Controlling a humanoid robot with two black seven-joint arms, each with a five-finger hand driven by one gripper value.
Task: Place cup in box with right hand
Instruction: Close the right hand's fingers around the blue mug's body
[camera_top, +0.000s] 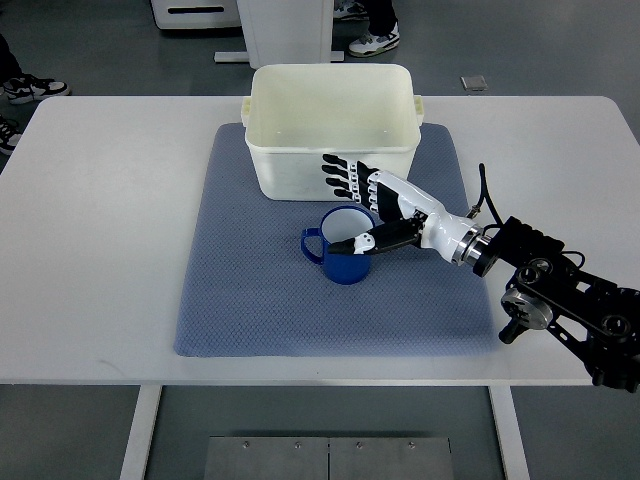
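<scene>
— What are the fingers (343, 178) doing?
— Extended and apart above the blue enamel mug (343, 247); the thumb reaches across its rim. The right hand (372, 210) isn't clamped on it.
— And the mug?
— Upright on the blue-grey mat (240, 290), just in front of the white plastic box (330, 130), on the white table (100, 220).

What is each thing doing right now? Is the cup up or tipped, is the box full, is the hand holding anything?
blue cup: upright on the mat, handle pointing left, nothing visible inside.
white box: open on top, empty.
blue mat: flat under cup and box.
right hand: at the cup's rim, thumb outside, not yet closed around it.
</scene>
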